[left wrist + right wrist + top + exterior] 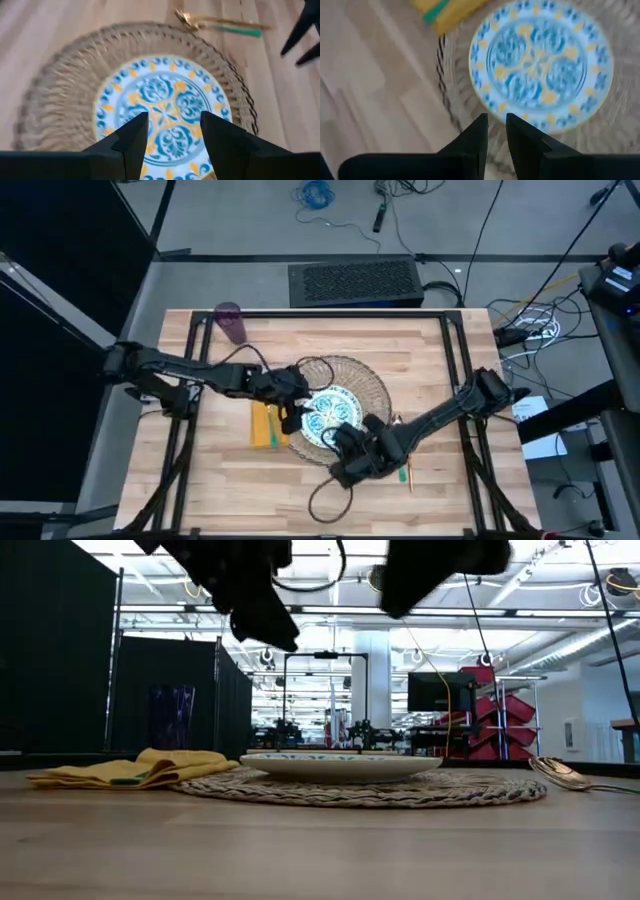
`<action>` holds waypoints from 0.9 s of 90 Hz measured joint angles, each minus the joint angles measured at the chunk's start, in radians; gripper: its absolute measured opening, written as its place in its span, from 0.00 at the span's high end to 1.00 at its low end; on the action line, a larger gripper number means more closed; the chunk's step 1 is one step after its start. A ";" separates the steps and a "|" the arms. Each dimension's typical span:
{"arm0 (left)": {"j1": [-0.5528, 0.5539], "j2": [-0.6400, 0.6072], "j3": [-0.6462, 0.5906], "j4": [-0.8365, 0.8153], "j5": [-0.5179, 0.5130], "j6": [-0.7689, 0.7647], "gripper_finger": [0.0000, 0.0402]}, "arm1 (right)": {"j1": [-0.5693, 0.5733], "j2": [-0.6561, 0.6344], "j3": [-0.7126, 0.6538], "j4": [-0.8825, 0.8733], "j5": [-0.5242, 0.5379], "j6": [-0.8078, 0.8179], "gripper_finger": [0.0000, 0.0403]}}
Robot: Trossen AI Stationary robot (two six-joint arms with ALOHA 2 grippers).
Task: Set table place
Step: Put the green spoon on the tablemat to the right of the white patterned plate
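Observation:
A white plate with a blue-and-yellow pattern (328,420) lies on the round woven mat (365,380) at mid-table. My left gripper (172,125) hovers open above the plate's left part, with nothing between its fingers. My right gripper (496,122) hangs over the mat's near edge, beside the plate. Its fingers stand a narrow gap apart and hold nothing. A yellow napkin (264,424) with a teal-handled utensil on it lies left of the mat. A gold utensil with a teal handle (403,470) lies right of the mat. The purple cup (230,322) stands at the far left.
A black cable (330,498) loops over the table's near part below my right arm. Both arms reach in over the mat, high above the table in the low view. Bare wood (230,480) shows at the near left. The black frame (450,330) runs along the tabletop's edges.

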 joint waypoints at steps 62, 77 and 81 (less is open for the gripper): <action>0.000 -0.243 -0.003 -0.387 -0.258 -0.025 0.59 | 0.096 -0.066 -0.435 0.113 -0.352 0.640 0.82; 0.005 -0.269 -0.018 -0.385 -0.278 0.010 0.59 | 0.076 -0.105 -0.435 -0.016 -0.346 0.653 0.65; 0.012 -0.267 -0.019 -0.385 -0.294 0.014 0.59 | 0.068 -0.104 -0.436 -0.049 -0.347 0.651 0.60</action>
